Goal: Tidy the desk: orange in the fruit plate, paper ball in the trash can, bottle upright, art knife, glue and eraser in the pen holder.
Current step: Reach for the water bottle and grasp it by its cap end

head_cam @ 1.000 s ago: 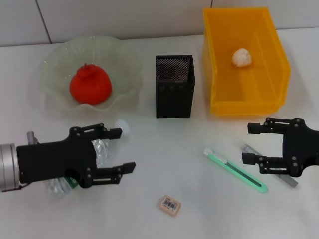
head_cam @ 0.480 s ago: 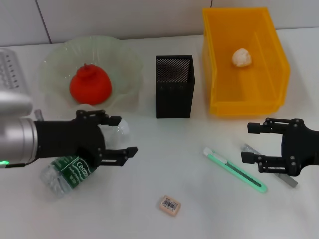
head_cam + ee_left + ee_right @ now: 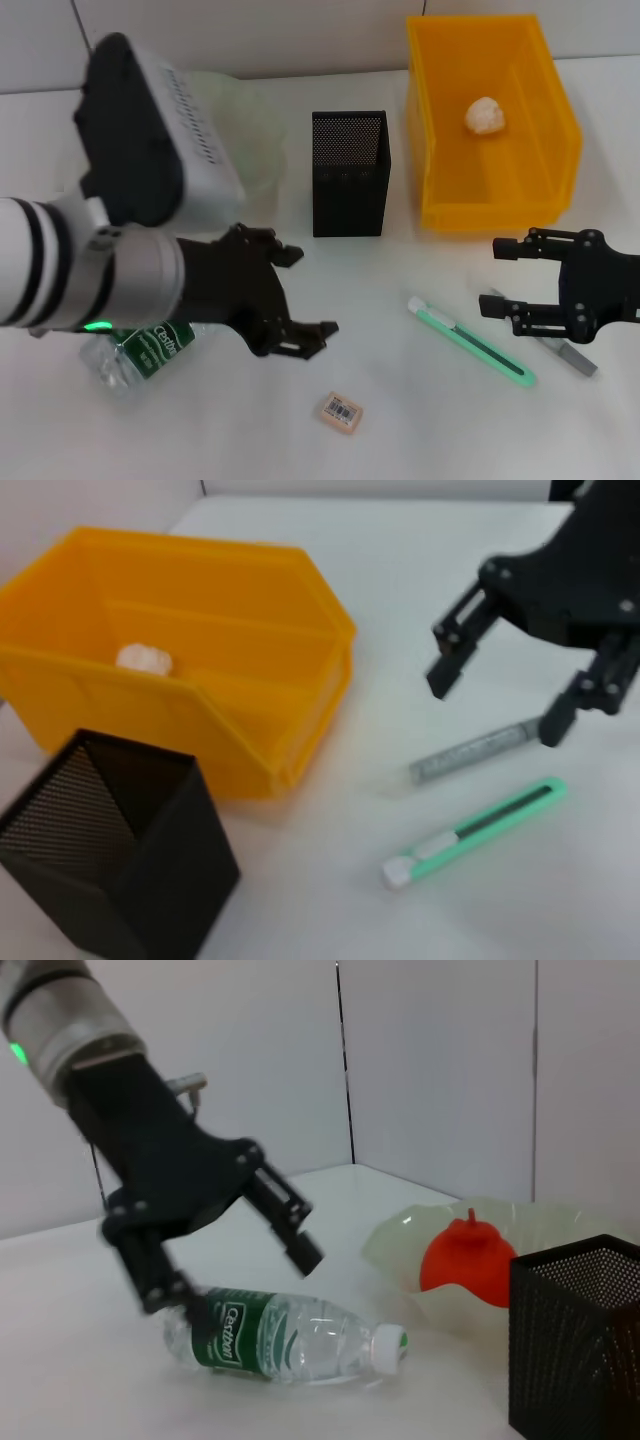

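Nearest me, the eraser [image 3: 341, 412] lies on the table. My left gripper [image 3: 300, 295] hangs spread above the table, clear of the bottle [image 3: 140, 350], which lies on its side at the near left. My right gripper [image 3: 500, 277] is spread over the grey glue stick [image 3: 548, 346], beside the green art knife [image 3: 470, 341]. Beyond stand the pen holder [image 3: 349, 173] and the trash can [image 3: 492, 120], paper ball [image 3: 484, 115] inside. The orange [image 3: 466, 1263] sits in the fruit plate [image 3: 400, 1250].

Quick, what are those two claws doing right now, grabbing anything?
Left gripper: open, holding nothing, above the table beside the lying bottle.
Right gripper: open, empty, hovering over the grey stick near the green knife.
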Controlling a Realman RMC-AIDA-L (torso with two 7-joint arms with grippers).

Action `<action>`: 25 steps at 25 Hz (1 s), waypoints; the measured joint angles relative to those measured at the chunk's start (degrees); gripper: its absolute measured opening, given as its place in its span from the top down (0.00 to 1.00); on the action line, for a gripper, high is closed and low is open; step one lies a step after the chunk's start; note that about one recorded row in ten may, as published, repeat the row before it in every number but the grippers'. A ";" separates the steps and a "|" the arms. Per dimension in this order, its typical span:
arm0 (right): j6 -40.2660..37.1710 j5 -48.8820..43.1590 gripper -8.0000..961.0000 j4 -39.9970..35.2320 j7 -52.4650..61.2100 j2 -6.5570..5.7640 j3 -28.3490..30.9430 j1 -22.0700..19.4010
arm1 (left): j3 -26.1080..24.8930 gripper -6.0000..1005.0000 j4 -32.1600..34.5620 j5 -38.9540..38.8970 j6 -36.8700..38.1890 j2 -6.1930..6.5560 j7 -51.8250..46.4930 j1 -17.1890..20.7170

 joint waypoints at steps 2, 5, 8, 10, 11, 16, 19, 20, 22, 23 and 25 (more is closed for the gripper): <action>0.21 0.11 0.25 0.18 -0.12 0.00 0.03 0.11 | 0.00 0.20 0.00 0.00 0.00 0.00 0.00 0.00; 0.27 0.48 0.25 0.60 -0.50 0.02 0.04 0.23 | 4.01 0.20 2.24 4.53 2.64 0.00 -8.43 -1.40; 0.32 0.54 0.25 0.69 -0.63 0.04 0.05 0.34 | 5.35 0.20 2.36 6.36 3.89 -0.06 -12.52 -2.11; 0.36 0.54 0.25 0.85 -1.16 0.26 0.05 0.40 | 5.35 0.20 2.36 6.36 3.89 -0.06 -12.52 -2.11; 0.43 0.54 0.25 0.98 -1.43 0.36 0.05 0.45 | 5.35 0.20 2.36 6.36 3.89 -0.06 -12.52 -2.11; 1.13 0.50 0.25 3.12 -2.00 0.20 0.04 1.47 | 7.56 0.20 2.18 7.34 4.37 -0.16 -17.15 -1.93; 1.17 0.43 0.25 3.46 -2.00 0.11 0.04 1.64 | 8.21 0.20 2.08 7.37 4.38 -0.17 -17.29 -2.13; 1.21 0.40 0.25 3.53 -2.00 0.09 0.04 1.67 | 9.55 0.20 1.98 7.42 4.40 -0.24 -17.55 -2.66; 1.40 0.35 0.25 3.53 -2.00 0.08 0.04 1.67 | 9.85 0.20 1.93 7.43 4.36 -0.25 -17.83 -2.94; 1.71 0.34 0.25 3.53 -2.00 0.08 0.04 1.62 | 10.03 0.20 1.86 7.43 4.30 -0.26 -18.03 -3.16; 1.82 0.33 0.25 3.53 -2.00 0.08 0.04 1.58 | 10.50 0.20 1.69 7.46 4.12 -0.31 -18.30 -3.54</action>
